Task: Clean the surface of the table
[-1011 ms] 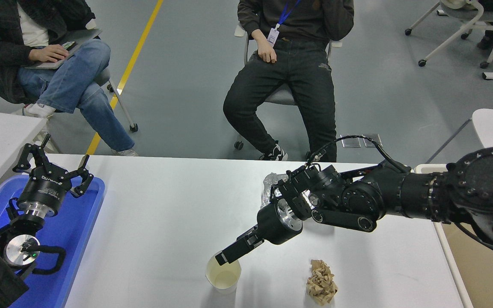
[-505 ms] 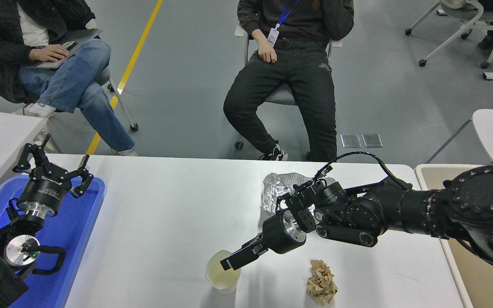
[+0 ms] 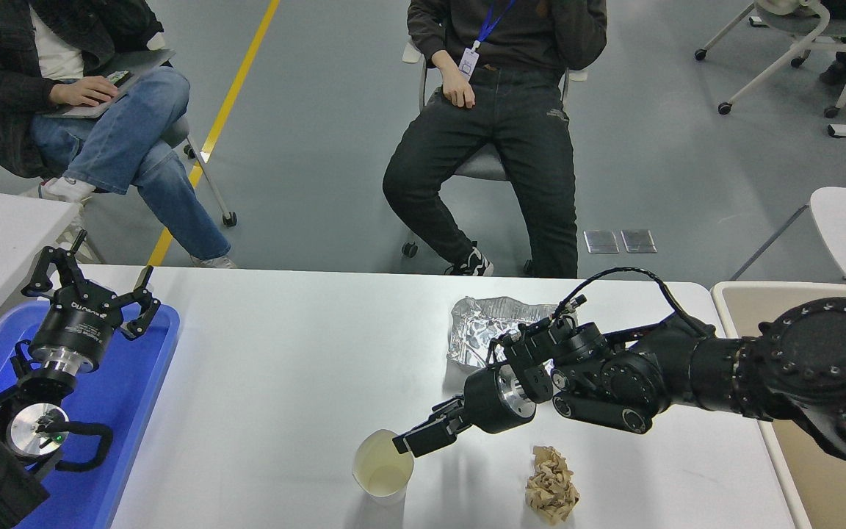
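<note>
Right pincer (image 3: 410, 443) at the near-centre of the bench, tips at the right rim of a pale paper cup (image 3: 383, 466); fingers look close together, whether they pinch the rim cannot tell. Right arm (image 3: 658, 364) reaches in from the right edge, low over the white bench surface (image 3: 283, 367), the wide tabletop filling the lower half of the view. Cup stands upright on the bench near its front edge. Crumpled brown paper wad (image 3: 551, 485) lies right of the cup, apart from it. Crinkled foil wrapper (image 3: 478, 327) lies further back, partly behind the arm. Left pincer (image 3: 92, 283) parked at lower left above a blue tray (image 3: 125, 411), fingers spread wide, holding nothing. Two seated people beyond the far edge.
</note>
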Available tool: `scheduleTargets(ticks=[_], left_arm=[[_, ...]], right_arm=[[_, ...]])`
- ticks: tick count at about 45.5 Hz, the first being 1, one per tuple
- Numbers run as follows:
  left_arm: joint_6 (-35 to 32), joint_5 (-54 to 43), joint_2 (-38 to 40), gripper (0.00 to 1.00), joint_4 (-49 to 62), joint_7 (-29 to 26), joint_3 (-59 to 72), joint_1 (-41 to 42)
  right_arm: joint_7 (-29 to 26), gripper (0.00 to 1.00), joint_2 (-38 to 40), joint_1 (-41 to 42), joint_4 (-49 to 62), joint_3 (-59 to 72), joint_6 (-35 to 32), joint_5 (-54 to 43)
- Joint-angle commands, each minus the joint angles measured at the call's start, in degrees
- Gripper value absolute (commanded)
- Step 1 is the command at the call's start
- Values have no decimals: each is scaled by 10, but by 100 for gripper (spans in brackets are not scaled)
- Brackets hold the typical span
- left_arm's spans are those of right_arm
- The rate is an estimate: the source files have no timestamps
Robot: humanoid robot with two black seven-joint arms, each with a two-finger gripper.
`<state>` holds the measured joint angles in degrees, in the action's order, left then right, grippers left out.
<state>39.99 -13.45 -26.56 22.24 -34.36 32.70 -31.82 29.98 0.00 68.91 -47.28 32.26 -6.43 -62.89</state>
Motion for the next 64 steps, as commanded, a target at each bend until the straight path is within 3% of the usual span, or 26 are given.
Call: scheduleTargets(ticks=[1,33,38,49,55,61,64], left_arm=[[0,0,0,100,0,0,0,0],[0,0,0,100,0,1,0,0],[0,0,-1,100,0,0,0,0],[0,0,0,100,0,0,0,0],[0,0,0,100,0,0,0,0],[0,0,0,100,0,0,0,0],[0,0,0,100,0,0,0,0]], right_arm=[[0,99,0,-2,-5,1,5,0],[0,98,0,-25,-4,3,11,-19],[1,93,0,-25,-3,12,41,-40],[20,73,0,-25,-2,32,87,-50],[59,47,0,-17,-1,51,90,-59],[83,0,0,-4,5,61,92,-87],[104,0,0,1,5,61,92,-89]])
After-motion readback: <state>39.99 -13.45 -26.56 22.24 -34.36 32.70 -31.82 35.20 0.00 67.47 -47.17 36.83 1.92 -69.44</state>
